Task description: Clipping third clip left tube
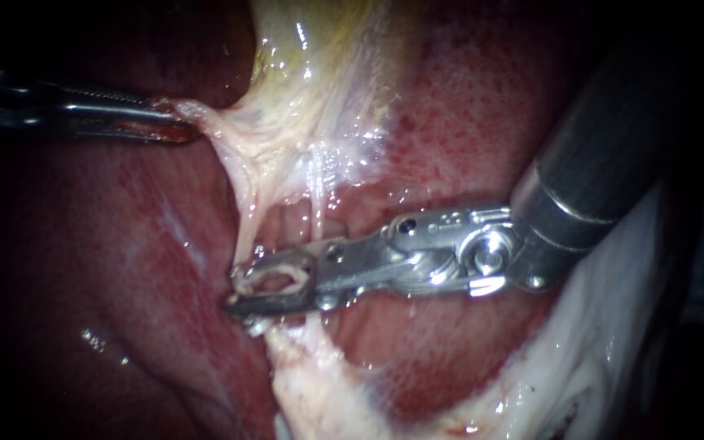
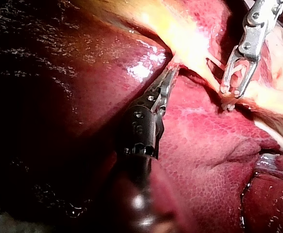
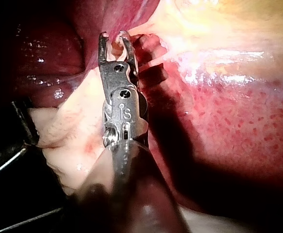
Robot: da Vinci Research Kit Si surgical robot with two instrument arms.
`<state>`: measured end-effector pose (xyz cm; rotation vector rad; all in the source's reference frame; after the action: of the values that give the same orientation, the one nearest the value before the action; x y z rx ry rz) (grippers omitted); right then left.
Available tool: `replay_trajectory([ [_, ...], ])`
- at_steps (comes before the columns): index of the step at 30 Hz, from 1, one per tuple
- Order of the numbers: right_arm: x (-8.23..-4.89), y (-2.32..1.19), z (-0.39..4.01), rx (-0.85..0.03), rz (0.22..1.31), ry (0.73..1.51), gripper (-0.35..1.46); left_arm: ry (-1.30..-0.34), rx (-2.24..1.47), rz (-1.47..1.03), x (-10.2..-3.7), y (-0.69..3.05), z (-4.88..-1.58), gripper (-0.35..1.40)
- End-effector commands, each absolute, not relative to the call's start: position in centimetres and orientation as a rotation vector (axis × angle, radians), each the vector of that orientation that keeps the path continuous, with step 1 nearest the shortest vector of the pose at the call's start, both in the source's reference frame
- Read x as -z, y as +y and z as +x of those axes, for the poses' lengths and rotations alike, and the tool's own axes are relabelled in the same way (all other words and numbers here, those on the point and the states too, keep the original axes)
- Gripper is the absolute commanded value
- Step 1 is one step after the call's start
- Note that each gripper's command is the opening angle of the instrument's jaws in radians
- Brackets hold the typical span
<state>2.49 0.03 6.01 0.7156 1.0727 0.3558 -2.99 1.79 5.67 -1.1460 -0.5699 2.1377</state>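
Now right instrument (image 1: 236,290), clip (image 1: 281,270) astride tube (image 1: 244,232).

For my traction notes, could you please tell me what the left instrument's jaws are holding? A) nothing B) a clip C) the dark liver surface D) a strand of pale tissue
D: the left instrument has its jaws shut on a strand of pale tissue, which is stretched taut toward them. The clip sits in the jaws of the right instrument.

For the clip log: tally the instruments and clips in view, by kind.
Instruments: 2 (left instrument, shut on pale tissue; right instrument).
Clips clearly seen: 1 (white clip, held in the right instrument's jaws).
Total: 3.
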Motion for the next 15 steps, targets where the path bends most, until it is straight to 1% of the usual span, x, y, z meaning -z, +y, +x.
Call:
replay_trajectory([
  [1,-6.00,0.05,2.48,-0.357,0.716,1.077,0.26,-0.570,-2.138,-1.146,-5.67,1.79,-2.99,-0.35],
  [3,-5.99,0.06,2.48,-0.362,0.714,1.085,0.38,-0.570,-2.138,-1.146,-5.67,1.79,-2.99,-0.35],
  [5,-5.97,0.07,2.46,-0.368,0.717,1.112,0.44,-0.570,-2.138,-1.146,-5.67,1.79,-2.99,-0.35],
  [9,-5.90,0.10,2.36,-0.381,0.731,1.130,0.48,-0.570,-2.138,-1.146,-5.67,1.79,-2.99,-0.35],
  [15,-5.83,0.19,2.03,-0.397,0.756,1.151,0.49,-0.570,-2.138,-1.146,-5.67,1.79,-2.99,-0.35],
])
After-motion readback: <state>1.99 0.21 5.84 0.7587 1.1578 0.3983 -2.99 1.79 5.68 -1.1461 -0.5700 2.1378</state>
